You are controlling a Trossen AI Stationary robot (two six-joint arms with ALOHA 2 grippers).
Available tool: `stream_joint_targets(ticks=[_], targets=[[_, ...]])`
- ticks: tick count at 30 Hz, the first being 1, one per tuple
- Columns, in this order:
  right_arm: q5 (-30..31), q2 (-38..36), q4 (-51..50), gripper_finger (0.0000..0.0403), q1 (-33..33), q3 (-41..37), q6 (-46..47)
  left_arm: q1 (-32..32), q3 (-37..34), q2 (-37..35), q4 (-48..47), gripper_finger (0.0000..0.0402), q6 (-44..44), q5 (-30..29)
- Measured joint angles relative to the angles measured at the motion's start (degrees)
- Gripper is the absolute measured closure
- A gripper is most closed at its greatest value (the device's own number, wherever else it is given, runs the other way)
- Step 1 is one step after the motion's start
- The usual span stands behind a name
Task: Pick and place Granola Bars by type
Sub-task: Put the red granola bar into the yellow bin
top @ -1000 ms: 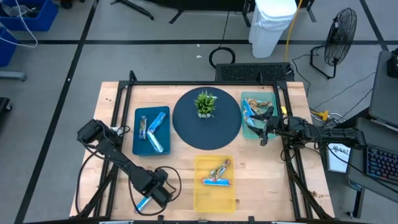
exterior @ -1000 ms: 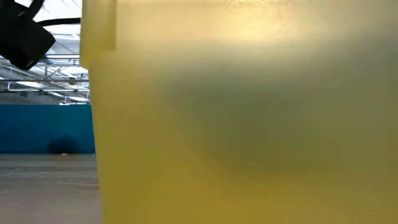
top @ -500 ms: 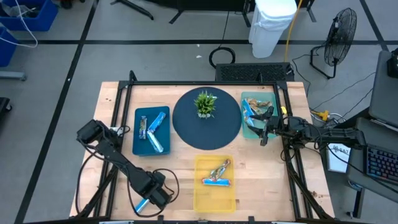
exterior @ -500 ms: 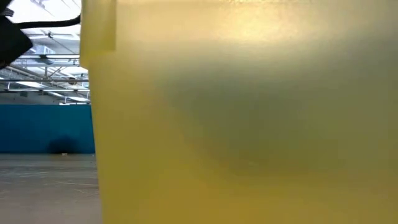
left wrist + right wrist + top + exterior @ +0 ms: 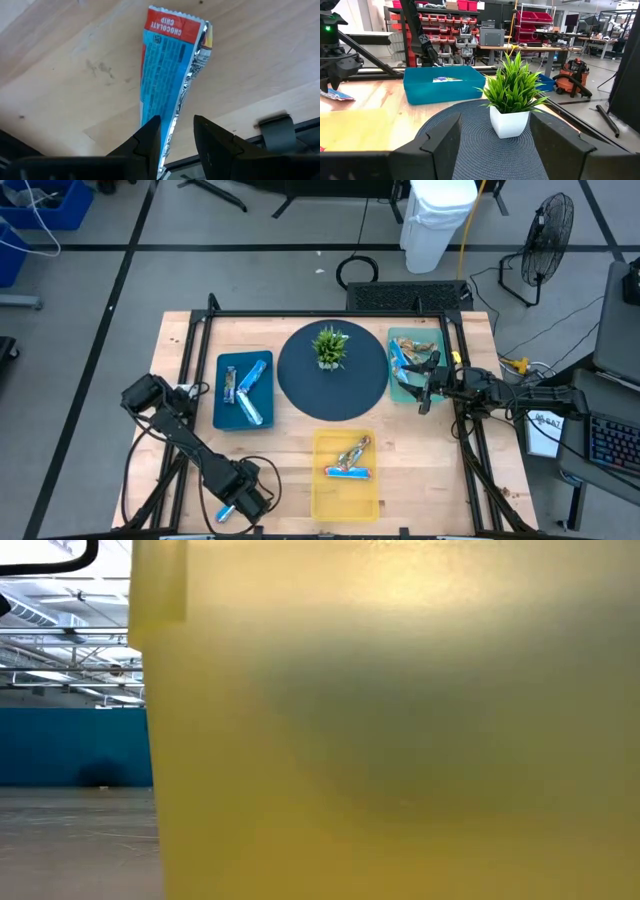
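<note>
My left gripper (image 5: 228, 508) is near the table's front-left corner, part open over a blue-wrapped granola bar (image 5: 167, 75) with a red end. More blue bars lie in the blue tray (image 5: 226, 412). A blue bar and a silver one lie in the yellow tray (image 5: 330, 498), and several bars lie in the teal tray (image 5: 398, 392) at the right. My right gripper (image 5: 425, 385) waits open over the teal tray, pointing level at the potted plant (image 5: 512, 92). My left gripper has its two fingers open over the blue bar's near end (image 5: 167, 132). The fingers come steeply from above and the bar runs on from them lengthwise. Its red end (image 5: 172, 27) points away below the fingers, on the bare wood.
A small green plant in a white pot (image 5: 330, 348) stands on a dark round mat (image 5: 300, 380) at the middle back. The yellow tray's wall (image 5: 400, 740) fills most of the low view. Bare wood lies between the blue and yellow trays.
My left gripper has moved a little toward the table's left edge and has rolled about its own axis. It stays part open.
</note>
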Motion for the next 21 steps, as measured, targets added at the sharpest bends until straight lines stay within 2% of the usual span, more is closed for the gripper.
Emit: stream_joint_targets(ticks=[12, 21], targets=[[0.0, 0.0, 0.0, 0.0177, 0.0, 0.0, 0.0, -0.5, 0.0, 0.1, 0.0, 0.0282, -0.1, -3.0], [0.0, 0.0, 0.0, 0.0177, 0.0, 0.0, 0.0, -0.6, -0.2, 4.7, 0.8, 0.0282, 4.5, 0.6]])
